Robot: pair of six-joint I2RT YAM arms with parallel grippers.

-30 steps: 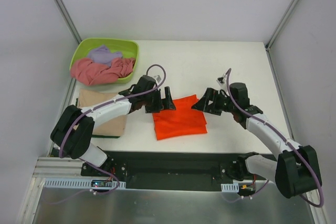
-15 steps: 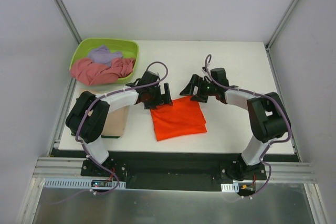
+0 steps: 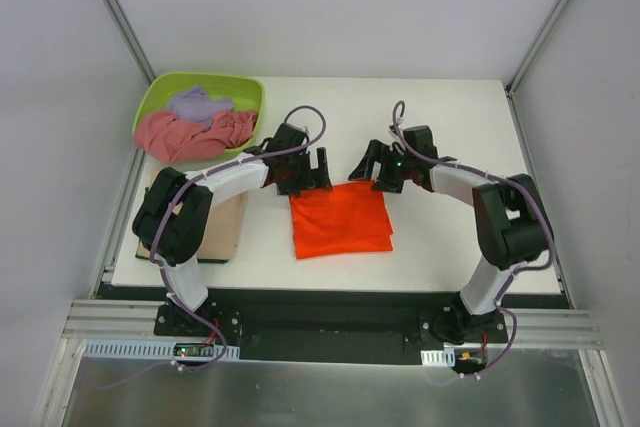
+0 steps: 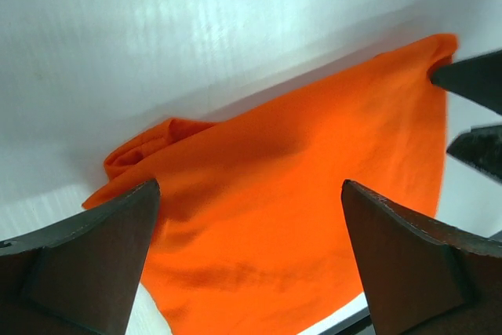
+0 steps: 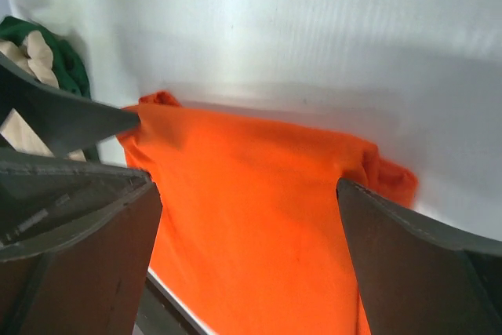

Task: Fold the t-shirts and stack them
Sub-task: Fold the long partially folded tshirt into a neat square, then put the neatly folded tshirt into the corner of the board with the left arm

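Orange shirt (image 3: 340, 219): lies folded to a rough square at the middle of the table (image 3: 450, 127), nearer the front edge. Its far left corner is a little bunched in the left wrist view.
Left gripper (image 3: 310, 172): over the far left corner of the orange shirt, jaws spread wide, holding nothing.
Right gripper (image 3: 372, 165): over the far right corner of the orange shirt, jaws likewise wide apart and empty.
Contact: I cannot tell whether any fingertip touches the cloth.
Tan shirt (image 3: 222, 232): folded flat by the left edge, toward the front left corner, partly under the left arm (image 3: 215, 183).
Pink shirt (image 3: 180, 137): crumpled in the green tub (image 3: 200, 78) at the far left corner.
Lavender shirt (image 3: 198, 104): in the same tub, lying on the pink shirt's far side.
Step in hand: most likely the fold of the orange shirt, with both grippers lined up on its far corners.
Next move: probably both grippers lower and close on the two corners together. They would need to catch all layers of the bunched left corner, then lift evenly so the cloth does not skew.
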